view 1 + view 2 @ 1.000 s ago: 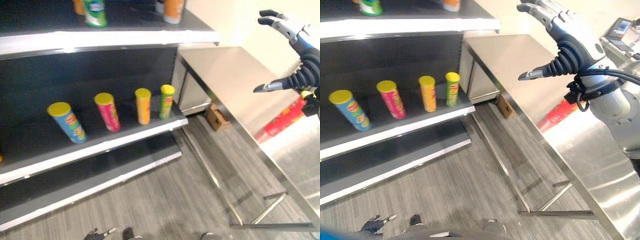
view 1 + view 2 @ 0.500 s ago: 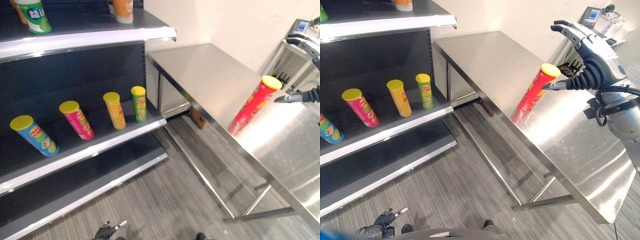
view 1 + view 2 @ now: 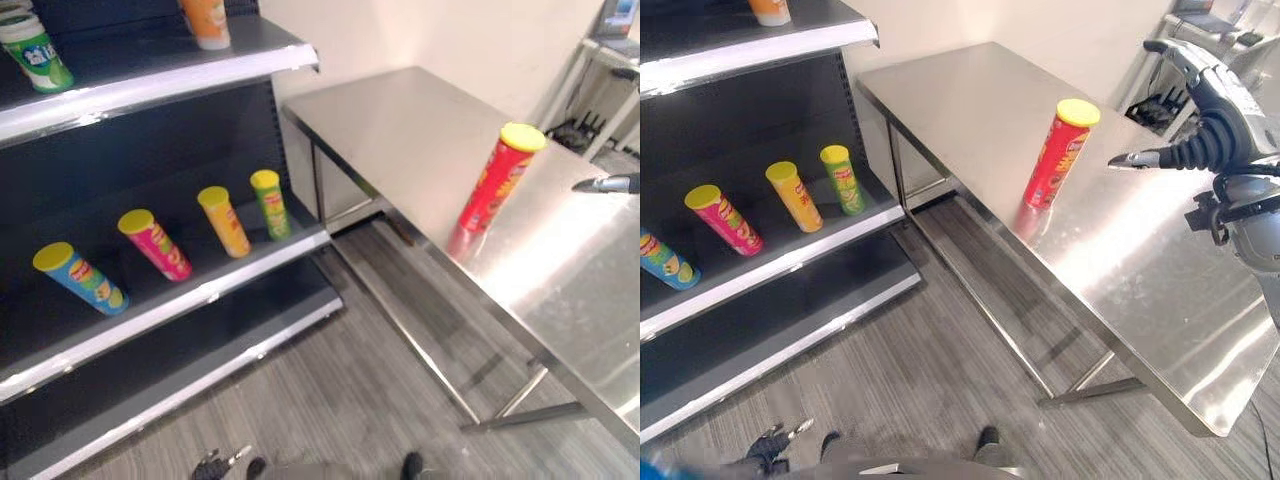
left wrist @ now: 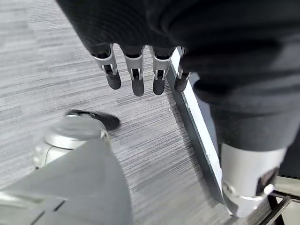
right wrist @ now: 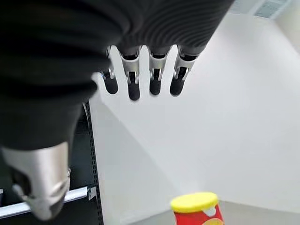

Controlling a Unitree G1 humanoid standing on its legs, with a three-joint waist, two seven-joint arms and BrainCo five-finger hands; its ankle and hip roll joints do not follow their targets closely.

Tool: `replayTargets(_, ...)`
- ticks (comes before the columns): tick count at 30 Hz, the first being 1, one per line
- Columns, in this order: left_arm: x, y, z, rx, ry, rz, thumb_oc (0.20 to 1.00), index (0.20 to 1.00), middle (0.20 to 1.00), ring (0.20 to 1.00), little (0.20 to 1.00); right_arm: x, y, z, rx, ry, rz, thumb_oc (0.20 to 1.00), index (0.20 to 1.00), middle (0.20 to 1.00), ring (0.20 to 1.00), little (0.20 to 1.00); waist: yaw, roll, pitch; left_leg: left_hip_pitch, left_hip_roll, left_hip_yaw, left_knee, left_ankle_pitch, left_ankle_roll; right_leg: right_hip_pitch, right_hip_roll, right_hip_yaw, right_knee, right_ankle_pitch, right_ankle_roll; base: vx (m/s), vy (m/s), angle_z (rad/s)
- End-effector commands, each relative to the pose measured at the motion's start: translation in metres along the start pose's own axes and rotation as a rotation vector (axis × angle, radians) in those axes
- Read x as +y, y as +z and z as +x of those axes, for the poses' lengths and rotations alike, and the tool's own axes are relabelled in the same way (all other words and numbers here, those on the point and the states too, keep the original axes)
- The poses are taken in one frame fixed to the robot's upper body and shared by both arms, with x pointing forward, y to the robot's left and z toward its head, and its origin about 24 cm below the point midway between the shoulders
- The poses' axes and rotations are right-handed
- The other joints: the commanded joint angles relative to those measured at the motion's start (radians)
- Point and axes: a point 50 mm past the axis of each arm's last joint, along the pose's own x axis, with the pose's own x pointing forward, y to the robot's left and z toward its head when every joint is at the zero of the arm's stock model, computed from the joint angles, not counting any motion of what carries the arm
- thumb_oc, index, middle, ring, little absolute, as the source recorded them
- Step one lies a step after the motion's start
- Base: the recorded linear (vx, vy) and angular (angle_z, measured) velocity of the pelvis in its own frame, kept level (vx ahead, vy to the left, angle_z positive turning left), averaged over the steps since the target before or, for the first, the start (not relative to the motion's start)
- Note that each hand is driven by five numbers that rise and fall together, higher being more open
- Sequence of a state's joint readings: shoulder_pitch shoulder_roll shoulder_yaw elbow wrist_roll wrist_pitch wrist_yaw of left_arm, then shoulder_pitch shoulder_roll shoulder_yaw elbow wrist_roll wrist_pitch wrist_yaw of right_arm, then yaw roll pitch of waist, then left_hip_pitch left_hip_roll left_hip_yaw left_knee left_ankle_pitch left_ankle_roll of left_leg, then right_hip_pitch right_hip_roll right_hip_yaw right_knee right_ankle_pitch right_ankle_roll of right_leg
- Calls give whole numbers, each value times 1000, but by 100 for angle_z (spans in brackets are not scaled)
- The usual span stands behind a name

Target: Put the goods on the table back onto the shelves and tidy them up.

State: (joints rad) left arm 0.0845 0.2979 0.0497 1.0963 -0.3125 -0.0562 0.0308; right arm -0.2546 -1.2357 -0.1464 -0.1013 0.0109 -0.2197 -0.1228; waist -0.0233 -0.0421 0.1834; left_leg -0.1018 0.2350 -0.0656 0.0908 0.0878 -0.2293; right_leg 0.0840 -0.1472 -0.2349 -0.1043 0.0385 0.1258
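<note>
1. A stainless-steel table with a bare, reflective top is seen on the right, set against a pale wall; thin metal legs and a crossbar are visible beneath its near end.
2. A red crisp tube with a yellow lid is stood upright on the table, close to its left edge and towards the far half of the top.
3. The right hand is held raised above the table, to the right of the red crisp tube and apart from it; in the right wrist view its fingers are seen straight and spread, with nothing held.
4. A dark shelving unit with pale front edges is placed on the left, just beside the table's far left corner.
5. On the middle shelf four tubes with yellow lids are lined up: a blue tube, a pink tube, an orange tube and a green tube.
6. On the top shelf a green-and-white container and an orange container are seen.
7. The floor is covered in grey wood-grain planking.
8. In the left wrist view the left hand is shown low over the floor, its fingers relaxed and empty.
</note>
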Motion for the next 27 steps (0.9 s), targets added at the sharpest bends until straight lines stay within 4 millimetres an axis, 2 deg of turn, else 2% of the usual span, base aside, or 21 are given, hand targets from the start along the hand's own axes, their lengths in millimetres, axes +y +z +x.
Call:
replayTargets(1,19,31,3,-106,45,-14,1000,1000,1000,1000,1000,-8,9,13,-57,-85,52,1000,1000,1000,1000,1000,62,-51,18,-39,-28,-49,-95,-10,74,6,95,15,17,-114,-14,107,62,-18)
replayTargets(4,22,33,3,-111,48,-7,1000,1000,1000,1000,1000,-11,5,13,-35,-114,28,1000,1000,1000,1000,1000,83,-48,35,-106,-78,-47,-129,15,77,25,109,33,17,-135,-19,108,60,-33)
replayTargets(6,22,29,2,-103,50,-20,1000,1000,1000,1000,1000,-8,5,13,-33,-100,24,1000,1000,1000,1000,1000,86,-43,27,-77,-73,-34,-153,1,81,34,114,47,17,-140,-15,117,148,-15)
replayTargets(8,22,27,2,-90,57,-19,1000,1000,1000,1000,1000,-4,3,9,-20,-111,37,1000,1000,1000,1000,1000,81,-36,13,-41,-76,-50,-156,20,81,55,116,59,17,-142,-15,159,202,-32)
replayTargets(11,25,27,3,-84,68,14,1000,1000,1000,1000,1000,4,0,7,2,-127,73,1000,1000,1000,1000,1000,72,-57,-29,15,-86,-13,-169,11,96,62,82,72,17,-129,0,166,209,-22)
replayTargets(14,27,28,3,-82,76,28,1000,1000,1000,1000,1000,9,-1,7,14,-133,95,1000,1000,1000,1000,1000,72,-69,-43,44,-95,16,-175,-7,109,67,62,83,17,-122,14,110,112,-39)
replayTargets(15,22,20,3,-42,80,41,1000,1000,1000,1000,1000,12,-2,7,25,-148,106,1000,1000,1000,1000,1000,74,-78,-52,59,-103,31,-177,-19,120,69,48,85,19,-114,20,171,215,-34)
replayTargets(16,33,6,-1,-13,110,66,1000,1000,1000,1000,1000,14,-8,-4,62,-142,84,1000,1000,1000,1000,1000,79,-87,-55,73,-112,45,-177,-34,134,61,31,92,35,-109,31,109,147,-26)
replayTargets(17,33,6,-1,-13,110,67,1000,1000,1000,1000,1000,14,-8,-4,63,-142,84,1000,1000,1000,1000,1000,81,-87,-55,73,-112,46,-177,-34,134,60,31,93,35,-109,31,69,127,-29)
replayTargets(18,43,6,-4,-41,122,78,1000,1000,1000,1000,1000,8,-13,-7,90,-176,72,1000,1000,1000,1000,1000,93,-90,-52,79,-120,48,-175,-41,144,56,20,90,42,-104,37,38,133,-31)
replayTargets(19,47,-3,-8,-30,146,81,1000,1000,1000,1000,1000,5,-17,-15,111,-196,55,1000,1000,1000,1000,1000,102,-88,-49,80,-133,50,-172,-53,157,45,3,84,59,-99,48,40,175,-20)
replayTargets(22,43,-2,-9,-48,125,103,1000,1000,1000,1000,1000,2,-24,-20,144,-214,41,1000,1000,1000,1000,1000,107,-87,-45,81,-142,52,-171,-57,166,34,-8,80,71,-92,55,24,95,-11)
replayTargets(23,42,-3,-10,-54,115,109,1000,1000,1000,1000,1000,1,-33,-27,193,-216,34,1000,1000,1000,1000,1000,106,-86,-51,88,-152,51,-171,-75,173,40,-18,71,74,-99,62,72,138,-2)
replayTargets(25,40,0,-10,-72,90,130,1000,1000,1000,1000,1000,8,-45,-31,255,-181,49,1000,1000,1000,1000,1000,111,-84,-48,94,-165,47,-169,-86,183,39,-29,60,91,-96,70,56,125,6)
replayTargets(27,39,0,-11,-72,79,136,1000,1000,1000,1000,1000,11,-47,-30,265,-164,63,1000,1000,1000,1000,1000,113,-84,-47,95,-169,48,-168,-90,187,36,-34,59,99,-96,75,12,79,5)
